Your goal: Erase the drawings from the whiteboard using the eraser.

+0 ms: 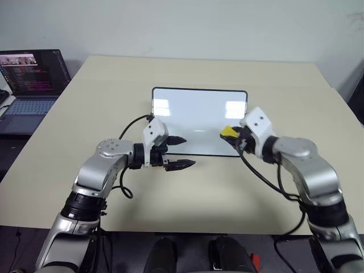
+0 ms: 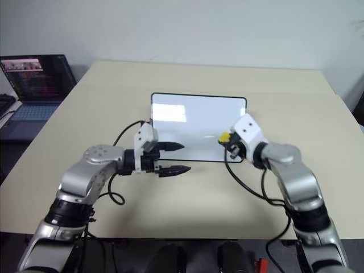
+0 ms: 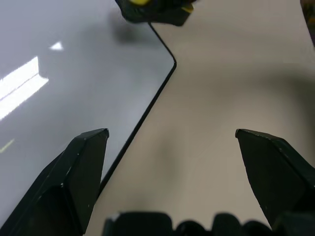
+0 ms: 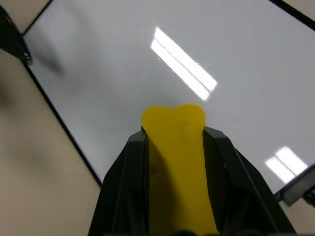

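The whiteboard [image 1: 193, 116] lies flat in the middle of the beige table, its glossy white surface showing light reflections; no drawings are in view on it. My right gripper [image 1: 230, 135] is shut on the yellow eraser [image 1: 229, 132] and holds it just over the board's near right corner. From the right wrist, the eraser [image 4: 174, 162] juts out between the black fingers above the white board [image 4: 123, 64]. My left gripper [image 1: 186, 152] stands open and empty, pointing right along the board's near edge. That edge runs between its fingers [image 3: 83, 167].
An open laptop [image 1: 31, 79] sits on a lower surface beyond the left edge of the table [image 1: 102, 85]. Black cables loop from both wrists over the near part of the table. A pale wall stands behind the table's far edge.
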Motion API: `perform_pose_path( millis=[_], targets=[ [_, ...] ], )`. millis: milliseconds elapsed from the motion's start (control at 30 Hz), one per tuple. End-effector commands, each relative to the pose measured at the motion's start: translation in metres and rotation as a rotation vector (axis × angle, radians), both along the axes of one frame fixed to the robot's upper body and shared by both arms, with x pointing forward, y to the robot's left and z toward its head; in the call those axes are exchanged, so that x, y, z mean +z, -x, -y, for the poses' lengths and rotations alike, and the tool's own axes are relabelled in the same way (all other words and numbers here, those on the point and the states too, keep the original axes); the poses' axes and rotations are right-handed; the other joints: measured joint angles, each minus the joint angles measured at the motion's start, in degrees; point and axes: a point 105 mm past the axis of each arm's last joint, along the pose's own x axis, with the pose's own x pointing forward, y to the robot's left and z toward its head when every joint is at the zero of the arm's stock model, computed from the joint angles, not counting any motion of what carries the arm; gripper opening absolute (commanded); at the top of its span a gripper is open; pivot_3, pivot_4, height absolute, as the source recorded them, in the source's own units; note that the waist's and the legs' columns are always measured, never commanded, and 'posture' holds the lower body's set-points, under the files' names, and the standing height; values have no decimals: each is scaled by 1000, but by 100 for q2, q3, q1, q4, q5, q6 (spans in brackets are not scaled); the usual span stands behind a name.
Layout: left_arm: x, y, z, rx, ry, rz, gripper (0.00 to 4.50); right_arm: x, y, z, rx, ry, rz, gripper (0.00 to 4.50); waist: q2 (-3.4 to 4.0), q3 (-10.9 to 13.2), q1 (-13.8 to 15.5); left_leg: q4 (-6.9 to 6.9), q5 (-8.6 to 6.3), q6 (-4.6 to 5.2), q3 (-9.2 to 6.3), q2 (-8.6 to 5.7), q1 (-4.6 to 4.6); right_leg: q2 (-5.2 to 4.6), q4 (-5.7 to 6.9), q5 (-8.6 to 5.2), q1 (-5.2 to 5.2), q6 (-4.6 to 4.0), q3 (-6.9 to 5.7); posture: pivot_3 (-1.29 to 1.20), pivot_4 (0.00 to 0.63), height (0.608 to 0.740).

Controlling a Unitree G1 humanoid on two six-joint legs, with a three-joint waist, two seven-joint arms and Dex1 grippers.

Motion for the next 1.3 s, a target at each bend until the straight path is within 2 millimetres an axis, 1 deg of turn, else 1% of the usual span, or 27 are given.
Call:
perform_pose_path(
  millis=[33, 67, 100, 200, 267, 333, 400, 467, 600, 800, 1100, 1200, 1267, 1300],
  targets=[
    [24, 2, 21, -82, 36, 78, 4500, 14, 26, 25, -117, -97, 32, 1141, 3, 2, 3, 0, 0, 0, -1, 0, -2, 0, -3, 0, 0, 0, -2, 0, 150, 740],
    [28, 0, 29, -107, 48, 94, 4500, 11, 34, 36, -181, -137, 21, 1141, 3, 2, 7, 1, -1, -1, 9, -3, 1, 1, -6, 3, 0, 5, 6, 0, 150, 740],
    [32, -1, 37, -127, 57, 107, 4500, 8, 41, 46, -240, -169, 11, 1141, -1, -1, 73, 0, -1, -1, 1, -2, -3, 2, -11, 3, 1, 7, 0, 0, 150, 740],
    [38, -3, 52, -168, 71, 137, 4500, -1, 49, 74, -411, -226, 6, 1141, 1, 0, 99, 3, -1, -1, -5, -4, -14, 25, -14, 2, 0, 9, -4, 0, 150, 740],
    [41, -5, 60, -194, 74, 155, 4500, -6, 49, 96, -533, -245, 14, 1141, 2, 0, 76, 5, -1, -1, 5, -9, -12, 22, -15, 5, 0, 15, 6, 0, 150, 740],
    [43, -2, 69, -235, 79, 162, 4500, -13, 47, 114, -630, -266, 11, 1141, 2, 0, 43, 6, -1, -1, 15, -9, -5, 22, -14, 7, 0, 19, 14, 0, 150, 740],
    [41, 2, 77, -276, 74, 169, 4500, -22, 44, 130, -694, -264, -3, 1141, 3, 0, 32, 4, -1, -1, 19, -9, 1, 33, -14, 6, 1, 20, 19, 0, 150, 740],
    [36, 7, 85, -319, 59, 177, 4500, -32, 42, 141, -727, -250, -25, 1141, 4, 0, 32, 3, -1, -1, 19, -9, 5, 43, -12, 3, 2, 26, 20, 0, 150, 740],
    [27, 15, 95, -391, 32, 188, 4500, -45, 33, 147, -723, -236, -58, 1141, 8, 1, 26, 1, -1, -1, 26, -9, 9, 58, -12, 3, 2, 24, 29, 0, 150, 740],
    [23, 10, 102, -382, 22, 215, 4500, -49, 18, 149, -708, -224, -58, 1141, 8, 1, 24, 2, -1, 0, 31, -9, 10, 60, -12, 3, 2, 25, 33, 0, 150, 740],
    [20, 7, 98, -359, 19, 212, 4500, -50, 1, 153, -703, -224, -46, 1141, 8, 1, 36, 2, -2, 0, 34, -9, 9, 60, -13, 7, 2, 17, 36, 0, 150, 740],
    [19, 6, 97, -348, 16, 212, 4500, -47, -6, 155, -707, -256, -32, 1141, 9, 1, 35, 2, -2, 0, 33, -8, 9, 60, -13, 8, 2, 16, 35, 0, 150, 740],
    [19, 5, 96, -341, 16, 211, 4500, -46, -9, 155, -709, -275, -30, 1893, 9, 1, 35, 2, -2, 0, 33, -8, 9, 60, -13, 8, 2, 16, 34, 0, 150, 740],
    [19, 5, 95, -338, 17, 211, 4500, -46, -11, 155, -709, -281, -30, 2132, 9, 1, 35, 2, -2, 0, 34, -8, 9, 60, -13, 8, 2, 16, 35, 0, 150, 740]
  ],
)
